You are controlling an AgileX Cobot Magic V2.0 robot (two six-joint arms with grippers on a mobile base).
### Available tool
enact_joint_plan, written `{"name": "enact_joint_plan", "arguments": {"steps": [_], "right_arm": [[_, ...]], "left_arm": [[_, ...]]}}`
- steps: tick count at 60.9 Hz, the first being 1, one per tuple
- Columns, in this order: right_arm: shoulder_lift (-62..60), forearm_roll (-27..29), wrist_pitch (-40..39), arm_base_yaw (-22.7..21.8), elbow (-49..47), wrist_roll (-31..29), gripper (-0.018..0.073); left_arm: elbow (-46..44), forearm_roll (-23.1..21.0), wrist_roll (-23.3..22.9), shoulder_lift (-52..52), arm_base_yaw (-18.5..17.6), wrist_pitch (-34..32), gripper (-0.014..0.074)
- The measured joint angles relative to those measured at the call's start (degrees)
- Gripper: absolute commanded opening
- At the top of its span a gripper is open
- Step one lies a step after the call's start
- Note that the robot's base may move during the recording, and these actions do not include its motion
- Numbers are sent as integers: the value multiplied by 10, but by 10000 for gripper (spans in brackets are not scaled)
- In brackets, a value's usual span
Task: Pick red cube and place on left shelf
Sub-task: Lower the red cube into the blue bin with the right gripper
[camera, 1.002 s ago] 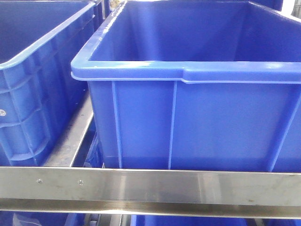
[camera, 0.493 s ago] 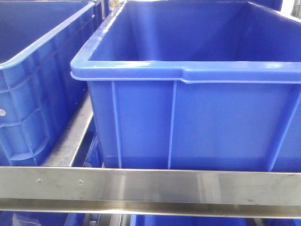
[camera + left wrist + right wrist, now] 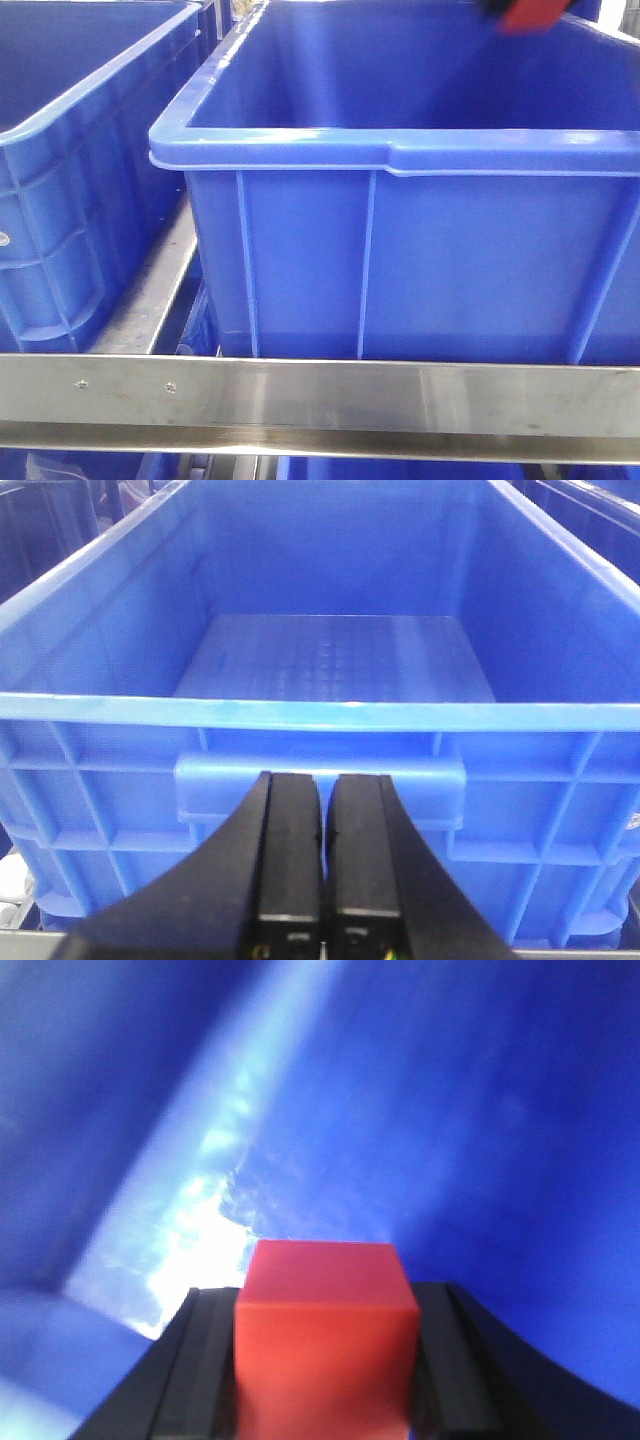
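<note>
The red cube [image 3: 325, 1355] sits clamped between the black fingers [image 3: 205, 1370] of my right gripper [image 3: 322, 1300], which is shut on it, with blurred blue crate plastic behind. In the front view the red cube [image 3: 533, 14] shows at the top edge, above the right part of the big blue crate [image 3: 400, 150]. That crate stands on a shelf, whose steel front rail [image 3: 320, 395] runs across the bottom. My left gripper [image 3: 325, 780] is shut on nothing, just in front of a blue crate's handle lip [image 3: 320, 775].
A second blue crate [image 3: 60, 150] stands to the left on the same shelf, a narrow steel strip [image 3: 160, 290] between the two. The crate interior [image 3: 335, 660] in the left wrist view holds nothing visible.
The red cube, with a bit of the dark gripper, has come into the front view at the top right, over the big crate. The crates and the rail have not moved.
</note>
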Motion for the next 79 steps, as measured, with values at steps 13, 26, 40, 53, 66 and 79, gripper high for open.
{"name": "enact_joint_plan", "arguments": {"steps": [13,26,40,53,66,79], "right_arm": [[119,0,-1,0,-46,-1,174],[211,0,-4,0,-80,-1,174],[270,0,-8,0,-94,-1,177],[307,0,-8,0,-94,-1,181],[327,0,-2,0,-94,-1,378],[327,0,11,0,-116,-1,606]], "left_arm": [[0,0,0,0,0,0,102],[0,0,0,0,0,0,102],[0,0,0,0,0,0,102],[0,0,0,0,0,0,102],[0,0,0,0,0,0,102],[0,0,0,0,0,0,102]]}}
